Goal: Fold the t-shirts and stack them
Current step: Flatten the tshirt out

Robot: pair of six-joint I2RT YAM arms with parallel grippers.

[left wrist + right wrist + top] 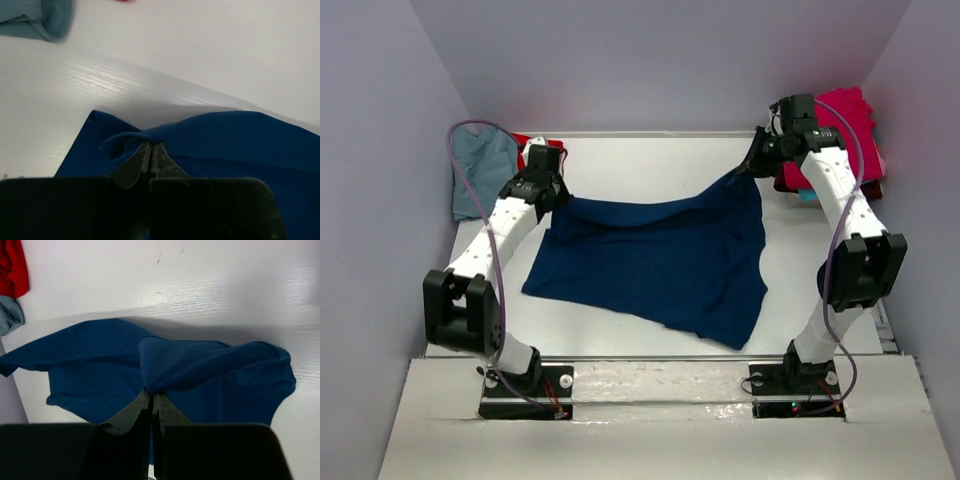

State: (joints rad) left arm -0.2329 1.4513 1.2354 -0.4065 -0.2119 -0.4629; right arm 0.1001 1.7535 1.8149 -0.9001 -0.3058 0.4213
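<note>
Navy tee (655, 265) spread centrally, far corners lifted, edge seemingly sagging between.

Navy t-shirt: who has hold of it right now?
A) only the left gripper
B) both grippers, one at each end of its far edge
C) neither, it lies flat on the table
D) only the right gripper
B: the wrist views show the left gripper and the right gripper each shut on the navy t-shirt, and the top view shows its far edge lifted between them.

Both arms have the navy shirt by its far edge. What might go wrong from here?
The left fingers pinch only a small bunch of the navy shirt, so it may slip free. The cloth sags between them and the right fingers, so the fold may land creased.
</note>
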